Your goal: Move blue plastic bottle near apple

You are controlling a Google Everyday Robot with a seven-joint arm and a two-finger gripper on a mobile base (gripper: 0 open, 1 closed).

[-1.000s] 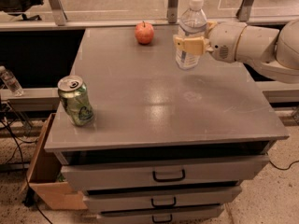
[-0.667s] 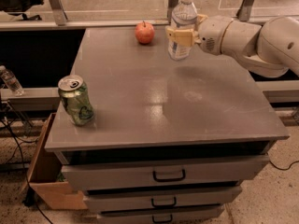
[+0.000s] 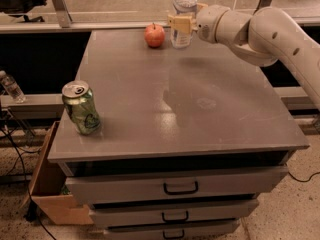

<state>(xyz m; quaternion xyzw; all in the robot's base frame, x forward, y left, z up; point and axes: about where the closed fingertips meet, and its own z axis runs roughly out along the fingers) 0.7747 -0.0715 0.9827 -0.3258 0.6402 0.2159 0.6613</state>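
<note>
Carried closer to the apple since a moment ago, over the smooth grey counter [image 3: 200,119], the white arm's gripper [image 3: 186,19] clamps its tan fingers [image 3: 176,22] on the clear blue plastic bottle [image 3: 181,38], upright, cap uppermost, long axis vertical, just beside the round red apple [image 3: 155,35] near the counter's far edge.

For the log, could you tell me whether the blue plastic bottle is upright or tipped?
Upright: the blue plastic bottle is held cap-up by the gripper at the far edge of the table, beside the apple.
</note>
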